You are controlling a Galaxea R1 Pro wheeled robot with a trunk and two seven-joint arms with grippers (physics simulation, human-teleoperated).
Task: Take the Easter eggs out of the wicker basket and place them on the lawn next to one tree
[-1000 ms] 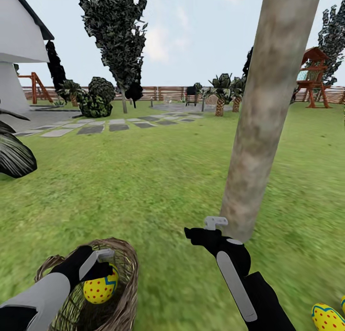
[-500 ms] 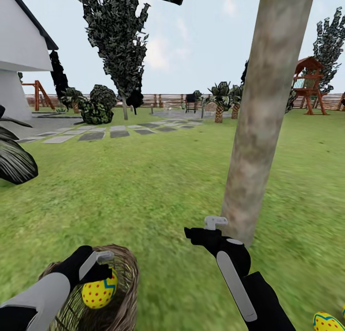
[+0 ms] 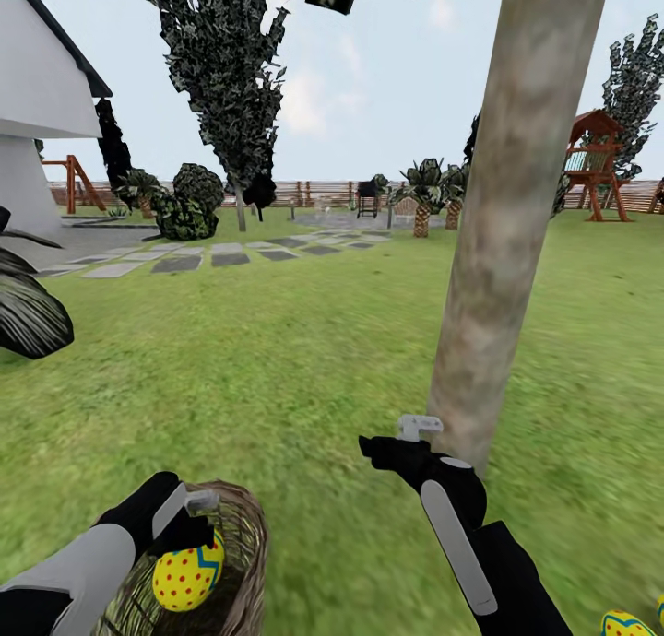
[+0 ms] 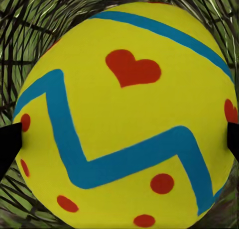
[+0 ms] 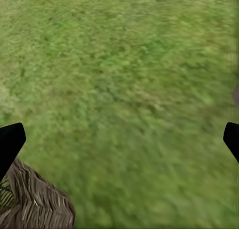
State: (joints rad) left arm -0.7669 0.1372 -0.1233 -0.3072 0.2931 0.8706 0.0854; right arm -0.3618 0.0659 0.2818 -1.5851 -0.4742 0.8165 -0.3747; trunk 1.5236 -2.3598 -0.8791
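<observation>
A yellow Easter egg (image 3: 187, 576) with red dots and a blue zigzag band lies inside the wicker basket (image 3: 242, 535) at the lower left of the head view. My left gripper (image 3: 189, 524) reaches into the basket and is shut on this egg (image 4: 129, 114), its black fingertips (image 4: 7, 139) pressing both sides. My right gripper (image 3: 397, 440) hangs open over the lawn (image 3: 277, 378), just in front of the foot of the tree trunk (image 3: 503, 249). Two more Easter eggs (image 3: 627, 624) lie on the grass at the bottom right corner, cut off by the edge.
A grey stepping-stone path (image 3: 194, 260) crosses the grass further back. A white house (image 3: 37, 92) stands at left, with dark palm fronds (image 3: 28, 313) close by. Palms (image 3: 424, 189), a slatted fence (image 3: 314, 192) and a red playset (image 3: 595, 161) line the far side.
The whole picture has shifted a little, so the basket and the eggs at the bottom right sit lower in view. My left gripper stays on the egg in the basket; the right stays open.
</observation>
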